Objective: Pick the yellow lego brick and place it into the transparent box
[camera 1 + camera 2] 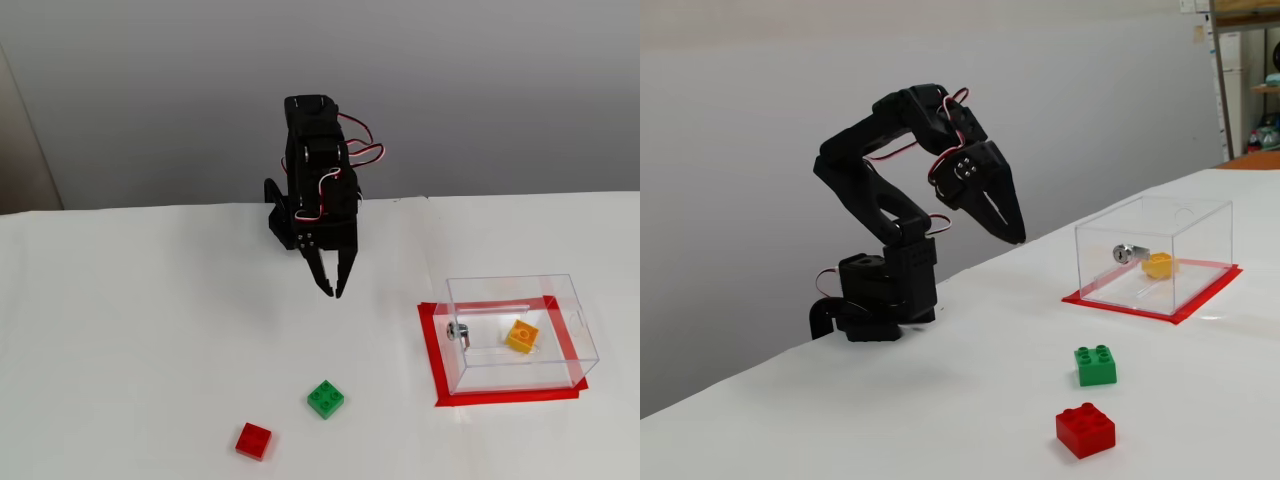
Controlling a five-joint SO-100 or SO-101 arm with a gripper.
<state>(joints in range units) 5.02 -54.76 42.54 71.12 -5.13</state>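
A white table [150,330] meets a plain grey wall [480,90] (shelving [1245,70] at one edge).

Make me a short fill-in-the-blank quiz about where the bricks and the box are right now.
1. The yellow lego brick lies inside the ____ box.
2. The transparent box stands on a rectangle of ____ tape.
3. In both fixed views, the brick nearest the red brick is the ____ one.
4. The gripper holds ____.

Missing words: transparent; red; green; nothing
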